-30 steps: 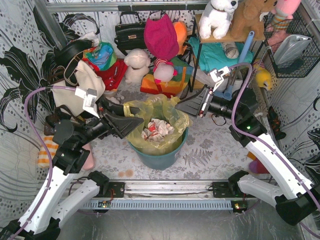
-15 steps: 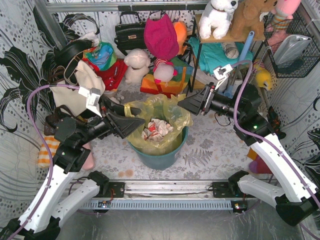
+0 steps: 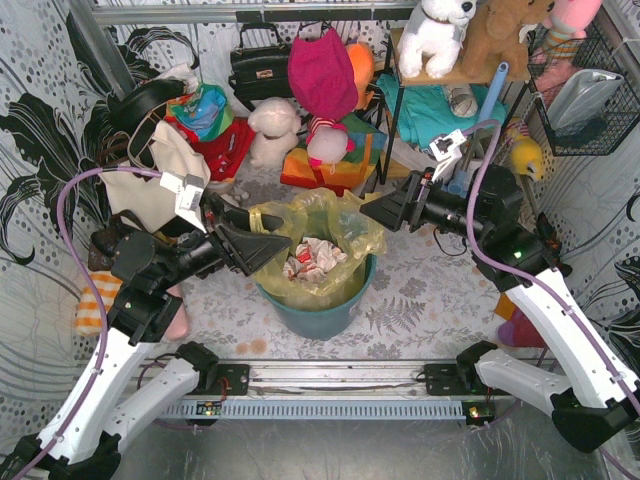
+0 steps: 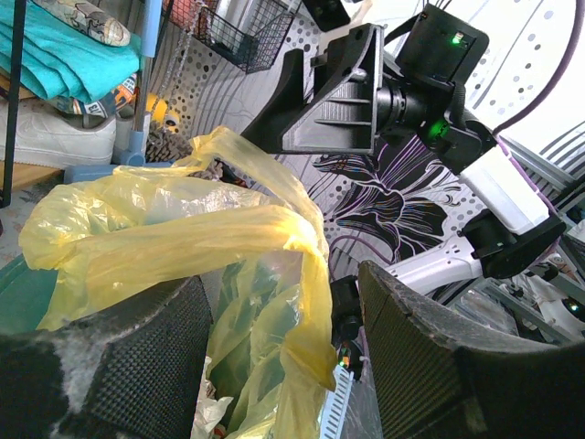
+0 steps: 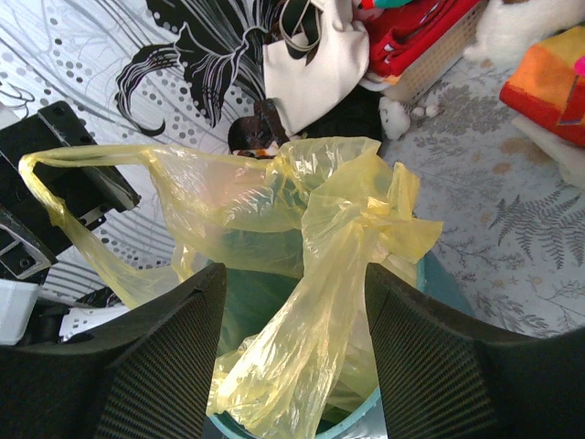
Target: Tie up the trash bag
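bin [image 3: 318, 312] on bench [image 3: 425, 290] | bag [image 3: 335, 222] in bin, edges over bin rim | paper [image 3: 312, 258] in bag | left claw [image 3: 268, 238] at bin's left | right claw [image 3: 372, 212] right-behind bin | tote [image 3: 165, 175] left-behind bin | toys [image 3: 272, 130] behind bin

The top camera looks down from the near edge. Both wrist cameras face inward, close, sharing the trash bag [image 4: 183, 229].

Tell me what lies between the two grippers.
In the top view, the open trash bag in its teal bin sits between the left gripper and right gripper, crumpled paper showing inside.
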Controlling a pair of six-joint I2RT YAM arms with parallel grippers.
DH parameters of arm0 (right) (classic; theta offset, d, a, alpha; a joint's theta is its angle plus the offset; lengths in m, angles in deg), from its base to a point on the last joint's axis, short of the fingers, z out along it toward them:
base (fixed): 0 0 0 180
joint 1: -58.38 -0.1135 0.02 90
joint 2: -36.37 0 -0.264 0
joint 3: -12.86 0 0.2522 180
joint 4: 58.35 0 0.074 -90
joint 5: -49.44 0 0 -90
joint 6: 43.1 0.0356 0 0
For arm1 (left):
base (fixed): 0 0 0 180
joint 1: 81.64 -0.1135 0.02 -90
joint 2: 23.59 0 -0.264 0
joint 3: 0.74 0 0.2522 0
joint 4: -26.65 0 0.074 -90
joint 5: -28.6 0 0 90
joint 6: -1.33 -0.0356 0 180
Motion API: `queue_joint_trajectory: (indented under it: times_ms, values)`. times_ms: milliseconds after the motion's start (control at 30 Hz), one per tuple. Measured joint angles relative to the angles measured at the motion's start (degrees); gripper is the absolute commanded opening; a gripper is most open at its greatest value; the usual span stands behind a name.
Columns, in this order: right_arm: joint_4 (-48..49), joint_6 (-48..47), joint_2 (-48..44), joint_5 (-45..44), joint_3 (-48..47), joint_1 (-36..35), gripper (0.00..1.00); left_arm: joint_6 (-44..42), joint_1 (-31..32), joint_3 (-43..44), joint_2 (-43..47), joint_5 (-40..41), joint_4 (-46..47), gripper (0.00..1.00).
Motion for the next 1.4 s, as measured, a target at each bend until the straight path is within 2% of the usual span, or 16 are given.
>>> queue_joint_trajectory:
  times_ms: [300,500,800,1033,1400]
  values:
    - [-6.12,-0.61,-2.47,-3.3,-1.81,0.0,0.6,0.2,0.0,0.0,-0.15,0.0,0.37,0.71]
    - [-6.05,1.46,-0.68,1.14,-1.6,0.0,0.55,0.24,0.0,0.0,-0.48,0.0,0.5,0.71]
    - [6.8,9.7,3.74,10.88,1.16,0.0,0.52,0.83,0.0,-0.02,-0.42,-0.02,1.49,0.71]
    - [16.85,15.47,6.14,14.62,5.22,0.0,0.48,0.98,0.0,-0.02,-0.33,-0.02,1.62,0.71]
    - [36.41,25.88,11.98,17.33,6.6,-1.14,0.52,1.7,0.0,0.44,-2.27,-0.48,4.79,0.71]
